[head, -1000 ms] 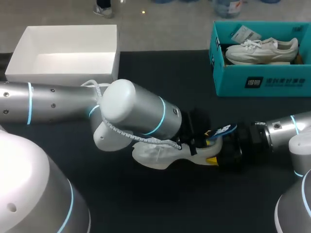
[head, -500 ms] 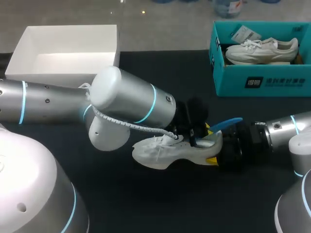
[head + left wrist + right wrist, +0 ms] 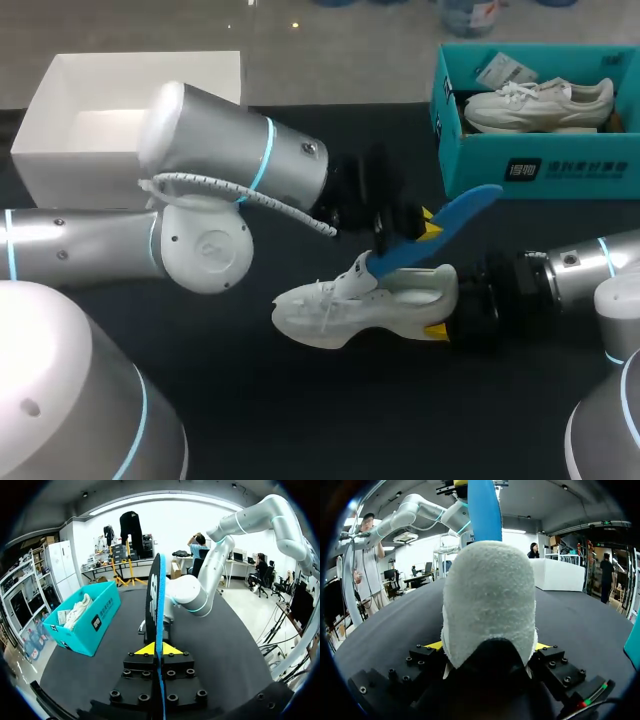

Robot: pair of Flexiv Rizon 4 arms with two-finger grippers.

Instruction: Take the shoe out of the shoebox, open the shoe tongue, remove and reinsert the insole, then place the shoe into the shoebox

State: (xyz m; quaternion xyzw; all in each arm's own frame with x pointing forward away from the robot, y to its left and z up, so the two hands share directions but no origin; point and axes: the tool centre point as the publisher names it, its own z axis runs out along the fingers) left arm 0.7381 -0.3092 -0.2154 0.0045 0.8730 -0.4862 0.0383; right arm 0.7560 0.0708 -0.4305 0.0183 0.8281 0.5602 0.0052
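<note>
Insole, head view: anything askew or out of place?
Only the blue insole: partly out of the white shoe, slanting up from its opening, pinched by the left end effector; right end effector grips the heel. No damage visible.

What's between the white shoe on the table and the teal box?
A blue insole, pinched in the left claw above the white shoe, per the head view.

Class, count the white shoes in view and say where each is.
2. One shoe lies on the table mid-front, its heel in the right gripper. The other shoe sits in the teal shoebox at the far right; the box may hide another.
</note>
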